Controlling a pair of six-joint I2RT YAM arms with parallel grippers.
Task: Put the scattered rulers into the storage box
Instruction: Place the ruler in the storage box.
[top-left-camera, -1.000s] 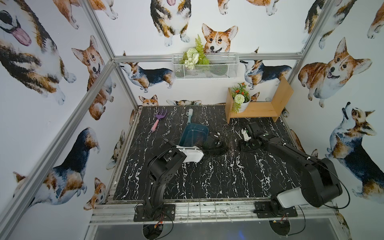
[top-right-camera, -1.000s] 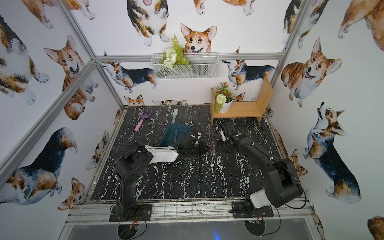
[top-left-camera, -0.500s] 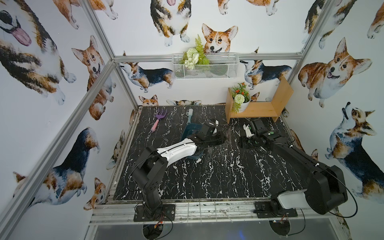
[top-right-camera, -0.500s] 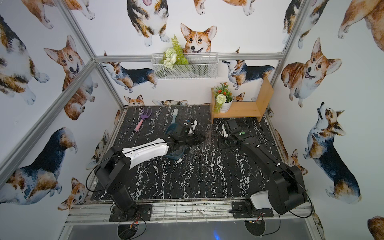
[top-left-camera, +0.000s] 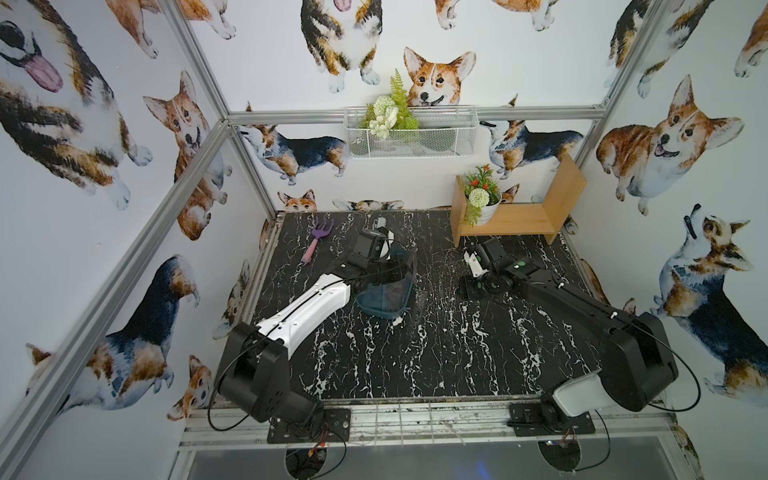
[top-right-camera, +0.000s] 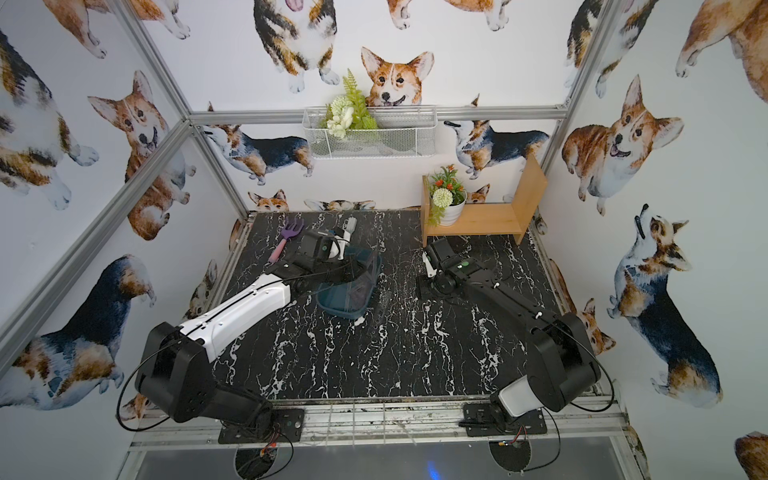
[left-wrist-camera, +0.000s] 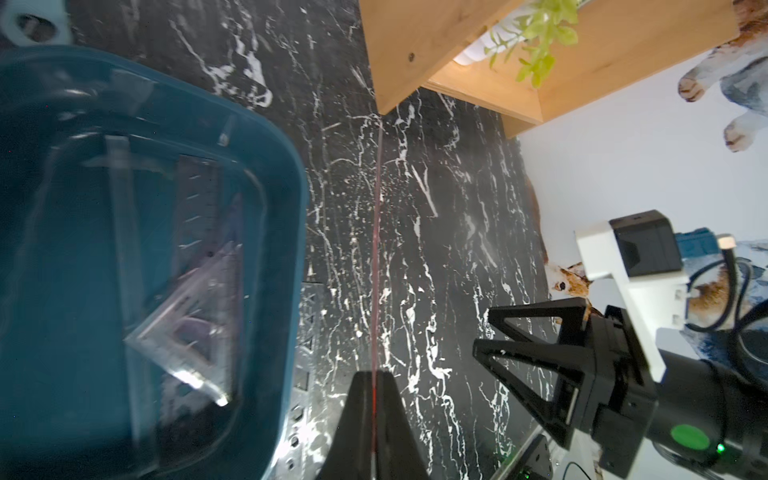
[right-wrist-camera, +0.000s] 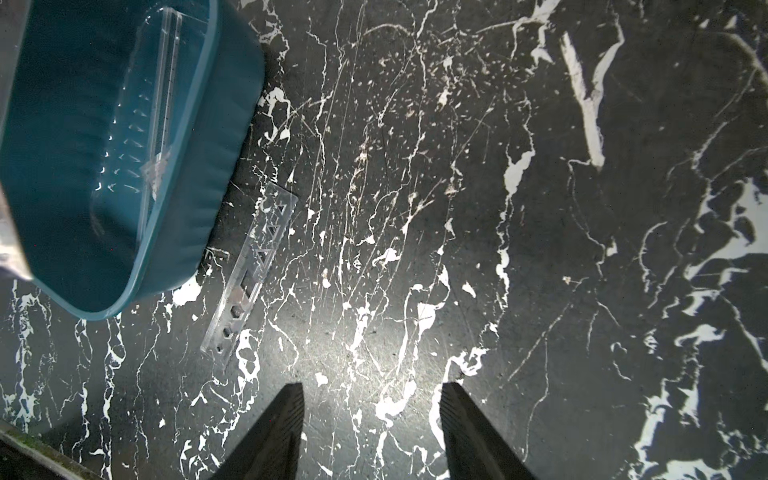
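The reddish ruler (left-wrist-camera: 376, 249), edge-on, runs straight out from my left jaws, shut tight on its end, with the storage box (left-wrist-camera: 291, 208) just to its side. A clear ruler (right-wrist-camera: 249, 270) lies on the table (right-wrist-camera: 498, 208) alongside the box, nearer my half-open, empty right jaws.

- Shallow rectangular plastic tub (top-left-camera: 383, 308): dark teal-blue.
- Thin see-through plastic ruler (left-wrist-camera: 375, 249), seen edge-on: reddish tint.
- Flat plastic stencil ruler (right-wrist-camera: 250, 275): colourless, clear.
- Tabletop (top-left-camera: 415, 365): black with white marble veining.
- Plastic toy rake (top-left-camera: 316, 241): purple head, pink handle.
- Wooden shelf (top-left-camera: 519, 218): pale honey.
- Wire basket (top-left-camera: 436, 143): white.
- Wall panels (top-left-camera: 540, 62): white, printed with tan, black and white corgis.
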